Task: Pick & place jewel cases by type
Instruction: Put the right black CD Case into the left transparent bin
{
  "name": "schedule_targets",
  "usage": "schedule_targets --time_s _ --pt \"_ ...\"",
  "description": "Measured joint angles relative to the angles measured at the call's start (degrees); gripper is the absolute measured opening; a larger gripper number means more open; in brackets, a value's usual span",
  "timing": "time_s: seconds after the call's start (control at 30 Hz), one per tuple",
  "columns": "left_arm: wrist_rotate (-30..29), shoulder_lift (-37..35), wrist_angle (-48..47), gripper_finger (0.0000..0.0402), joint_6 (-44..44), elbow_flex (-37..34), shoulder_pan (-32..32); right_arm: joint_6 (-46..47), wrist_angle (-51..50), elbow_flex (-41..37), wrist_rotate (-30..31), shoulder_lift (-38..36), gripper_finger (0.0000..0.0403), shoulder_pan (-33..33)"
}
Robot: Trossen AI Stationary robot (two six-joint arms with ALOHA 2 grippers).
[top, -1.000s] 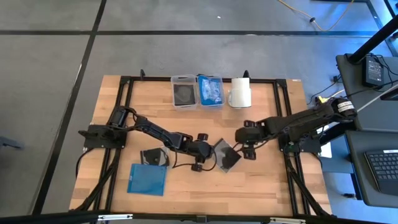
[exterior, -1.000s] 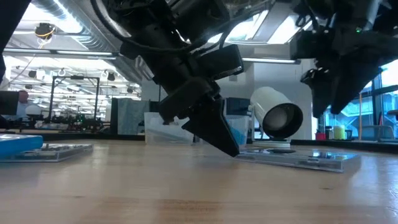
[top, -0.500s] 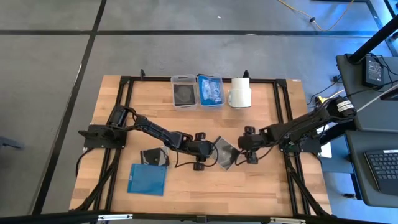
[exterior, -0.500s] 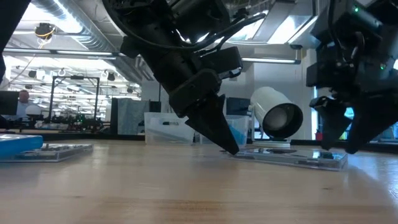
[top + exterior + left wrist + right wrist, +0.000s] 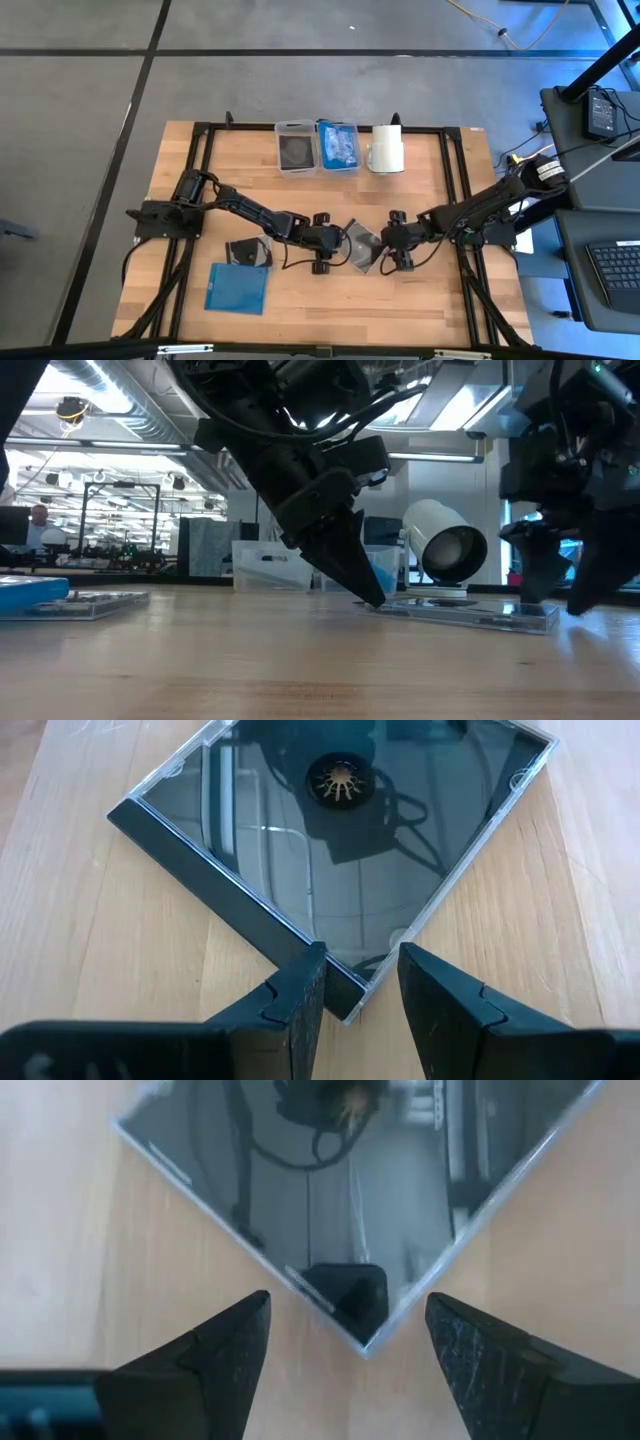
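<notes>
At the centre of the high view a dark grey jewel case (image 5: 362, 246) lies flat on the desk (image 5: 430, 300), turned like a diamond. The left gripper (image 5: 358, 988) sits at 1 corner with jaws spread narrowly either side of it; the right gripper (image 5: 348, 1342) faces the opposite corner, jaws spread wide. A blue case (image 5: 237, 288) and another grey case (image 5: 250, 252) lie lower left. No readable writing shows

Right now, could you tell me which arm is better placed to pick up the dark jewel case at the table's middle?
Probably the left: the left gripper already straddles a corner of the dark jewel case, fingers narrowly apart. The right gripper is wide open around the opposite corner.
</notes>
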Motion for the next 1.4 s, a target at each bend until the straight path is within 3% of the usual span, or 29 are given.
schedule_targets --time_s 0.2,0.5,1.4 --pt "-0.4 0.0 0.5 0.0127 1.0 0.0 0.0 4.1 0.5 0.3 2.9 4.1 0.0273 1.1" --pt "-4.8 -3.4 -1.3 0.0127 8.5 -0.9 0.1 4.3 3.3 0.1 3.8 4.3 0.0273 1.4" --pt "-5.1 -4.0 0.1 0.0127 9.1 -1.0 0.0 1.5 5.0 0.0 5.6 4.3 0.0273 1.4"
